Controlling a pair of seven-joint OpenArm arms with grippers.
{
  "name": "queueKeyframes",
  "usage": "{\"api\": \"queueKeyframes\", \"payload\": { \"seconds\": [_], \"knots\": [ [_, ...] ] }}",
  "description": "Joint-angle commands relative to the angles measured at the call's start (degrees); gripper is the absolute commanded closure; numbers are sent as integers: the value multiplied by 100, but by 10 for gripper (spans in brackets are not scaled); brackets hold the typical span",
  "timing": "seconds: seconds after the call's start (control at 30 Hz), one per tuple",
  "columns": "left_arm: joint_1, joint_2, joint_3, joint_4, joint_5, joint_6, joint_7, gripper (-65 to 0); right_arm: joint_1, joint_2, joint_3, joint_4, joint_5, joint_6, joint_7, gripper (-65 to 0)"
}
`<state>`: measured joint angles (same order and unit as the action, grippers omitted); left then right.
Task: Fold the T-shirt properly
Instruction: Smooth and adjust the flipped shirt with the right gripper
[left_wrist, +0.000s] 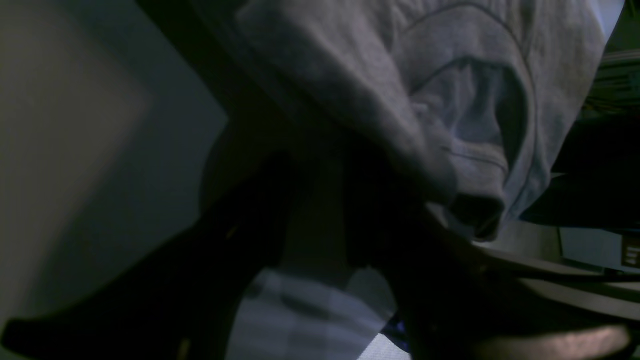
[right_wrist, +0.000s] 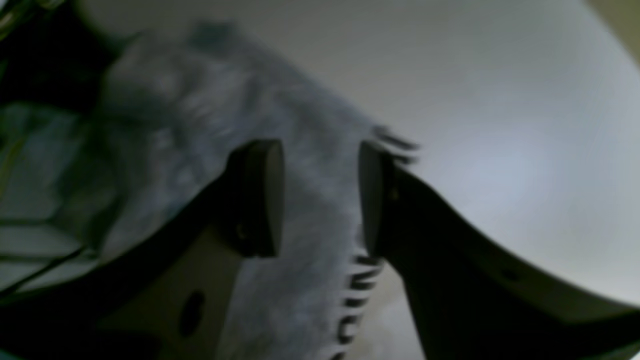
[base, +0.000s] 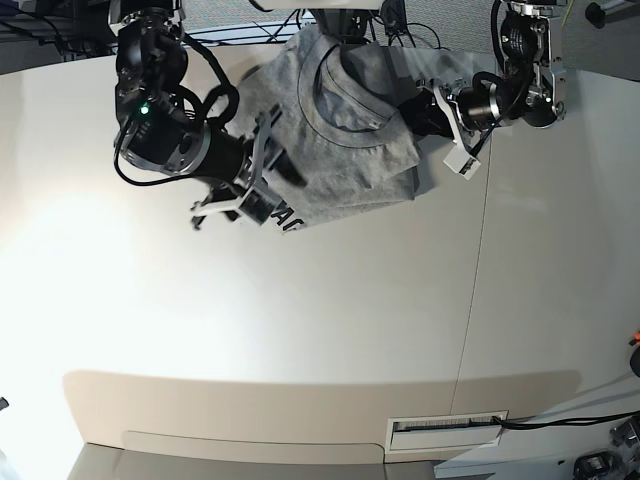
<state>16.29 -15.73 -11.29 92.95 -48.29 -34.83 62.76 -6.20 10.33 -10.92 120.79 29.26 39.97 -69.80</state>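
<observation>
The heather-grey T-shirt (base: 350, 150) lies bunched at the table's far middle, with its ribbed collar (base: 335, 95) facing up and black print (base: 285, 222) along its near-left edge. My right gripper (base: 262, 195) is at that near-left edge. In the right wrist view it (right_wrist: 315, 197) is open, with blurred grey cloth (right_wrist: 200, 130) showing between and behind the pads (right_wrist: 260, 197). My left gripper (base: 428, 108) is at the shirt's right side. In the left wrist view its dark fingers (left_wrist: 400, 235) stand apart, and the shirt's sleeve (left_wrist: 470, 150) drapes over the right one.
The pale table (base: 300, 320) has a seam (base: 478, 260) running front to back on the right. Cables and equipment (base: 420, 35) crowd the far edge behind the shirt. A slotted white plate (base: 445, 430) sits at the front edge.
</observation>
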Motion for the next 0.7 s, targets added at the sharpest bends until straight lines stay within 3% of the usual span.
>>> {"api": "queueKeyframes", "payload": {
  "seconds": [0.0, 0.17, 0.47, 0.67],
  "knots": [
    [-28, -46, -11, 44, 111, 28, 22, -207, 81, 96, -35, 11, 98, 3, 55, -237],
    [-28, -44, -11, 44, 111, 28, 17, -207, 282, 337, -522, -479, 94, 3, 44, 0],
    [-26, -46, -11, 44, 114, 28, -22, -207, 975, 334, -1663, -1740, 87, 3, -26, 0],
    [-26, -46, -11, 44, 114, 28, -22, -207, 1099, 334, -1777, -2699, 50, 3, -11, 0]
  ]
}}
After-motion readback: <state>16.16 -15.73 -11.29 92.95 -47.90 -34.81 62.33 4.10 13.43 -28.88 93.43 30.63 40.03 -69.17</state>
